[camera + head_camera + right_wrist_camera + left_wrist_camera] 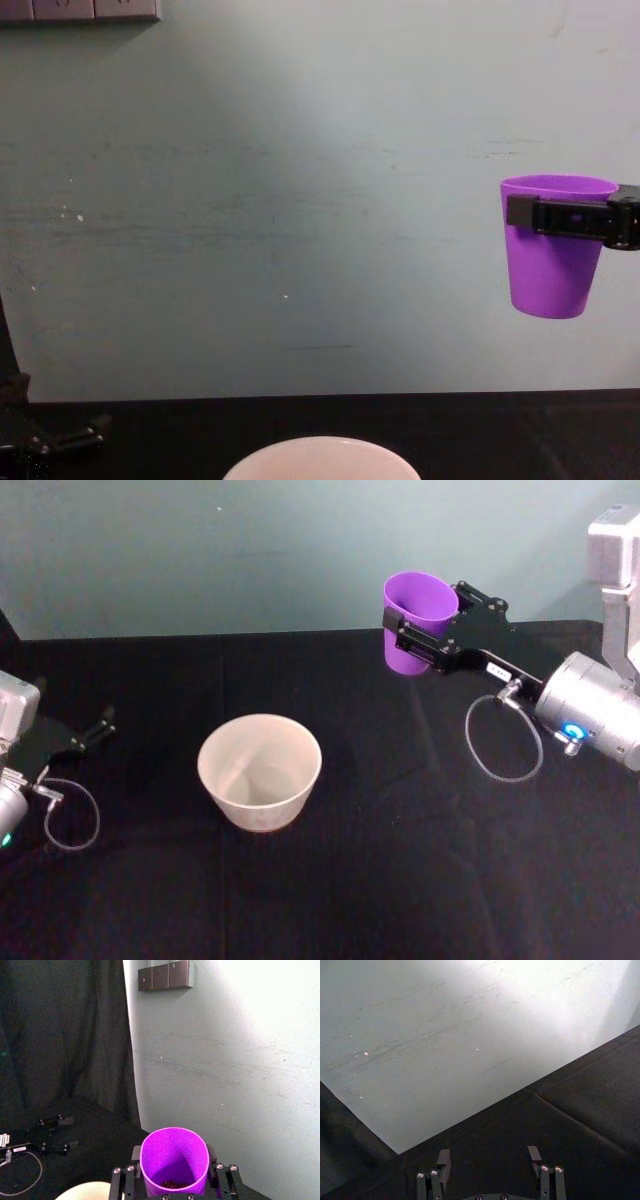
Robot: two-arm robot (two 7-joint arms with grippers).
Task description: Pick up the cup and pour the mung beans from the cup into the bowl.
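Small bright purple plastic cup (420, 600): upright, airborne upper right | right gripper (412, 630): clamped on it | round white bowl (262, 805): centre, open room all round | left gripper (489, 1152): fingers spread, left edge

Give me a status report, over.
Right gripper shut on small purple plastic cup, upright, aloft. Left gripper open, parked left. Round white bowl unfilled; nothing between.
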